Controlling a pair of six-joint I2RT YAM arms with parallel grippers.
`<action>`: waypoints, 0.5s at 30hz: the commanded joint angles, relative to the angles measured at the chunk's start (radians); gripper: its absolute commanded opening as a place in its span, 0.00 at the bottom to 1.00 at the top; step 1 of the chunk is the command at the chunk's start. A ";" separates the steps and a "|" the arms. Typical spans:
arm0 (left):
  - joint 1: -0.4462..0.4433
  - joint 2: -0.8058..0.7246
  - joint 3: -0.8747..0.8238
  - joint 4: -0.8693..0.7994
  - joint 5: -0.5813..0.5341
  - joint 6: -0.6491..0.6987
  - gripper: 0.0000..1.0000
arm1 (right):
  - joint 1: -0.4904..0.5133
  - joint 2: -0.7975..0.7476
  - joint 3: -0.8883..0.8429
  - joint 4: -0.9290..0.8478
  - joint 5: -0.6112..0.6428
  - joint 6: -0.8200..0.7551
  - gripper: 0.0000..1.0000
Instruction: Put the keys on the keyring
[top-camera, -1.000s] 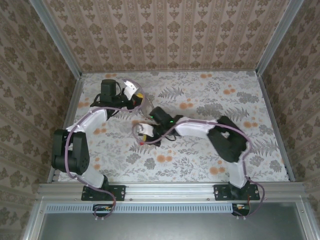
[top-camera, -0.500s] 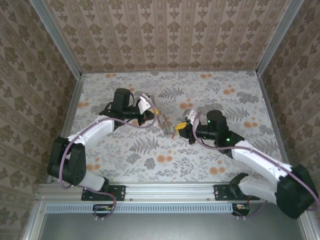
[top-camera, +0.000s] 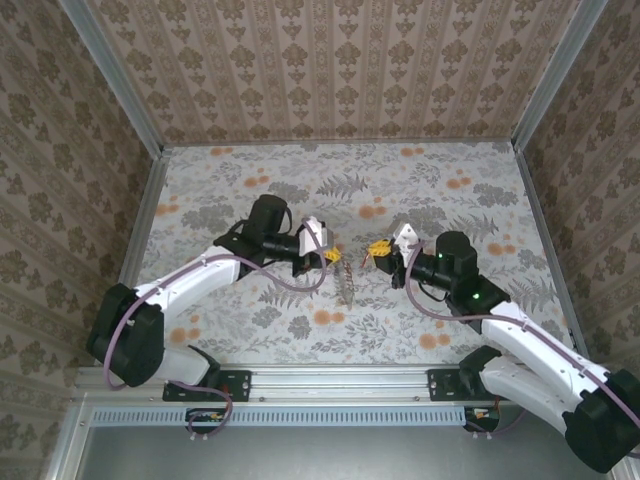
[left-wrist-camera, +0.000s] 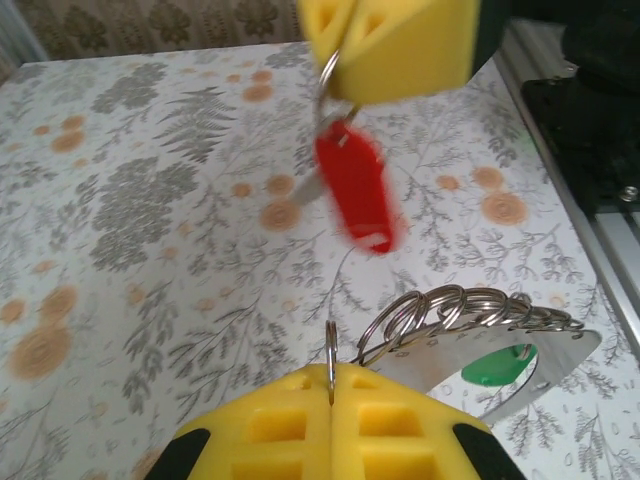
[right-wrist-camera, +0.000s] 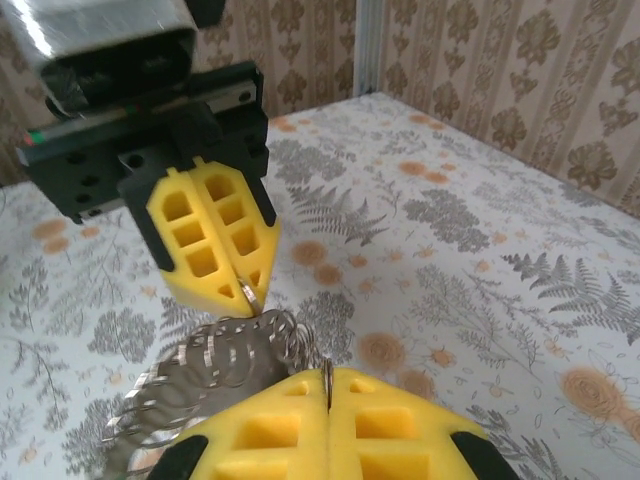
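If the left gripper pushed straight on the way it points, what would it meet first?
Probably the red key dangling from the right gripper facing it; depth is hard to judge.

Bright, even light throughout; the red key (left-wrist-camera: 355, 195) is motion-blurred.

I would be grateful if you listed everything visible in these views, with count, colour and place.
keyring: one, silvery grey chain of rings, mid-scene, held at both ends
red key: one, red head, hanging from a ring at one end of the chain
green key: one, green head, beneath the rings, partly hidden
table: one, pale floral pattern, under everything
walls: three, brown patterned paper, around the table
rail: one, aluminium, along the near edge
left gripper: one, yellow fingers, shut on a ring of the keyring
right gripper: one, yellow fingers, shut on the ring that carries the red key
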 joint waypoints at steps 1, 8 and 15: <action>-0.031 0.007 -0.029 0.101 -0.001 -0.033 0.00 | -0.003 0.030 0.025 -0.005 -0.062 -0.071 0.00; -0.079 0.037 -0.058 0.206 -0.061 -0.112 0.00 | 0.010 0.076 0.038 -0.034 -0.164 -0.109 0.00; -0.110 0.059 -0.063 0.248 -0.114 -0.174 0.00 | 0.027 0.091 0.036 -0.032 -0.196 -0.105 0.00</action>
